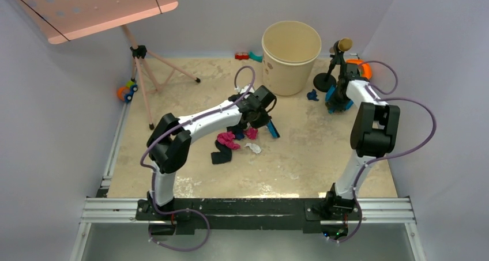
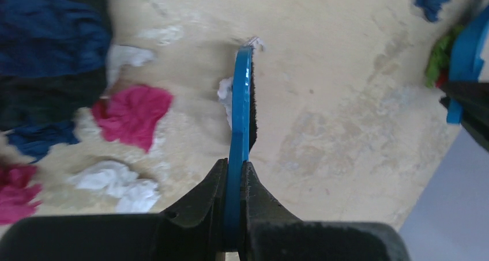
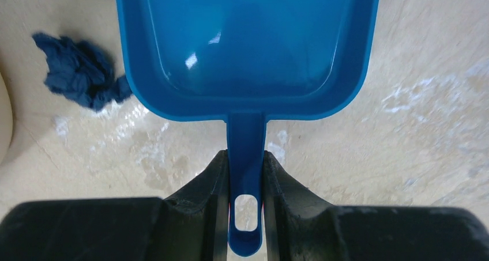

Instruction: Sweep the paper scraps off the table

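My left gripper [image 1: 262,120] is shut on the blue brush [image 2: 239,117], held edge-on just right of a heap of paper scraps [image 1: 230,141] in mid-table: pink, black, dark blue and white wads [image 2: 131,114]. My right gripper [image 1: 340,99] is shut on the handle of the blue dustpan [image 3: 245,42], which sits low over the table at the far right. One dark blue scrap [image 3: 78,71] lies just left of the dustpan; it also shows in the top view [image 1: 312,95]. A green scrap [image 2: 439,59] lies by the dustpan.
A large beige bucket [image 1: 291,56] stands at the back centre. A black stand [image 1: 330,71] and an orange toy [image 1: 362,68] sit behind the right gripper. A pink tripod [image 1: 144,71] and toys [image 1: 127,91] stand at the left; more toys [image 1: 248,56] lie by the bucket.
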You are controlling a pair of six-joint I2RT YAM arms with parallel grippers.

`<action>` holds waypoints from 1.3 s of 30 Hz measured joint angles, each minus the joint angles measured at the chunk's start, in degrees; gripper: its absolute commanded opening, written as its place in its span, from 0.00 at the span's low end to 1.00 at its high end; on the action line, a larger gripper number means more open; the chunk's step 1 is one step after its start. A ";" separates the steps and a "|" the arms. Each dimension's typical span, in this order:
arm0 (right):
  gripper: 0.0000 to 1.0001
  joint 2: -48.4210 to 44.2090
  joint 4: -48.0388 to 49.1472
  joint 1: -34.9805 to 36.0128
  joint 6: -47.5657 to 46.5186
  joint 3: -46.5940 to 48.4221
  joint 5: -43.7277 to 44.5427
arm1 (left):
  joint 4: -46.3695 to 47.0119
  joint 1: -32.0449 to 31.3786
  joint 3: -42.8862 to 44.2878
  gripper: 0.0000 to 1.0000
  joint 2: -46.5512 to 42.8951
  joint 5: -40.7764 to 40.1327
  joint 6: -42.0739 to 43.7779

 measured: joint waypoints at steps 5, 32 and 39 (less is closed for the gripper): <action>0.00 -4.98 -0.22 0.87 2.80 -7.48 -4.68 | -5.46 2.08 -5.05 0.00 -5.38 -3.63 -3.67; 0.00 -44.02 -16.87 8.98 11.17 -8.96 11.37 | 41.07 -1.92 2.54 0.00 10.69 12.59 2.45; 0.00 -47.56 -14.47 8.98 12.11 -12.70 11.93 | 35.43 -1.88 21.97 0.00 23.65 8.79 4.24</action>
